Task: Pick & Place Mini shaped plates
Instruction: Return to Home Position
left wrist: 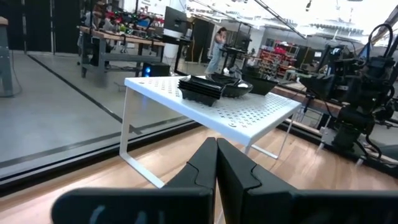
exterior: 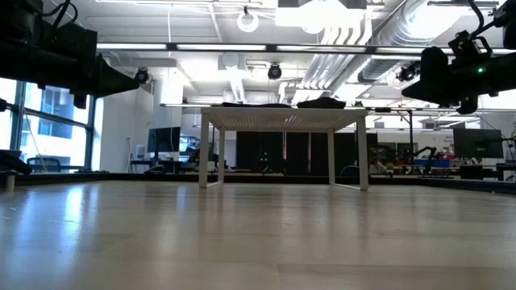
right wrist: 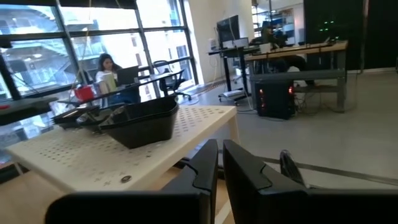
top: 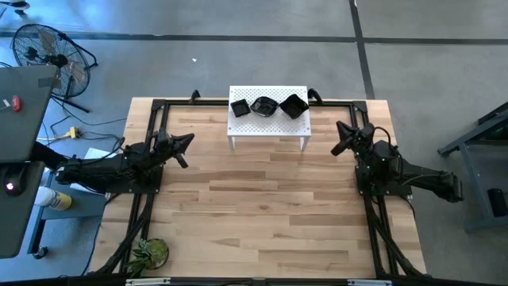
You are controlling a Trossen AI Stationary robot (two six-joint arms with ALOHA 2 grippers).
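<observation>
Plates (top: 263, 106) sit in three stacks on the stand (top: 270, 129), and none shows on the table (top: 262, 206), so placing looks finished. Left gripper (top: 184, 144) and right gripper (top: 341, 137) hang either side of the stand, fingers together and empty.

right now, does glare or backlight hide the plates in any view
low view: ceiling lights backlight the white stand, plates only dark silhouettes; high view: even light, plates contrast clearly on it; right wrist view: bright windows behind, nearest plate readable anyway
</observation>
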